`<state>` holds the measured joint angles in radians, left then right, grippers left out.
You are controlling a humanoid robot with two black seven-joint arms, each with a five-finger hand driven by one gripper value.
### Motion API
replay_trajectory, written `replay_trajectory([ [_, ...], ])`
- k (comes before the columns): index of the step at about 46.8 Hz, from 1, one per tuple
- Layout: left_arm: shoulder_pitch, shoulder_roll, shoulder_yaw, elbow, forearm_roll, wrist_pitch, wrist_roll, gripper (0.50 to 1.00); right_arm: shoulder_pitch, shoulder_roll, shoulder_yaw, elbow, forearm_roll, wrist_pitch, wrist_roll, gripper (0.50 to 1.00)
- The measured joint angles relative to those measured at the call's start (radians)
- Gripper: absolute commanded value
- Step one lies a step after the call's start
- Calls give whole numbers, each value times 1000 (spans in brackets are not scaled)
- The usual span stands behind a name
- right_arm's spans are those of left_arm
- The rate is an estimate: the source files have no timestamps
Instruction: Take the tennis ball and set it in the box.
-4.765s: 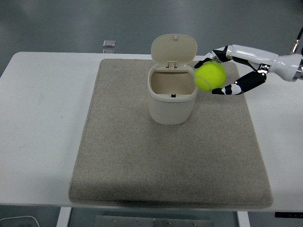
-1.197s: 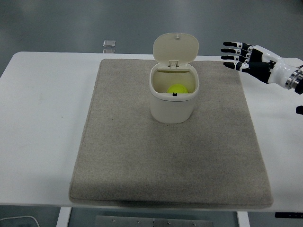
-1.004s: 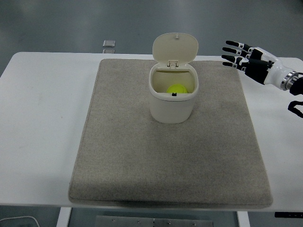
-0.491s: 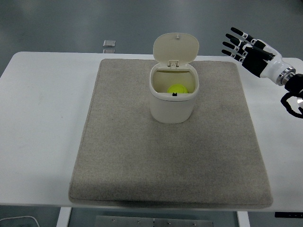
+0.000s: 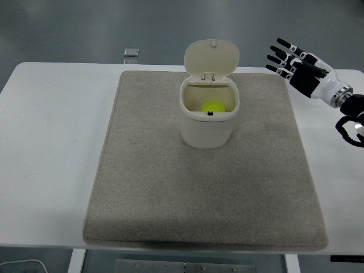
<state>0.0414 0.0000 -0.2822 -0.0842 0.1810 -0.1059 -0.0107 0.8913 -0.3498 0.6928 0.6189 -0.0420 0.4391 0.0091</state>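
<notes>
The tennis ball [image 5: 212, 106] sits inside the box [image 5: 208, 119], the right hand [image 5: 300, 67] has its fingers [image 5: 280, 51] spread and empty, so only a careless bump could tip the box.

The box [image 5: 209, 116] wall hides the lower part of the tennis ball [image 5: 212, 107]; the right arm [image 5: 348, 108] is cut off at the picture's edge.

A robotics lab or test room, by the look — a bare white table [image 5: 45, 131], grey mat [image 5: 170, 193], plain grey floor [image 5: 85, 28].
</notes>
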Motion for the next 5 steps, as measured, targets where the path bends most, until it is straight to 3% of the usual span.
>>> replay_trajectory([
  [5, 0, 0, 0, 0, 0, 0, 0, 992, 0, 0, 0, -1, 0, 0, 2, 903],
])
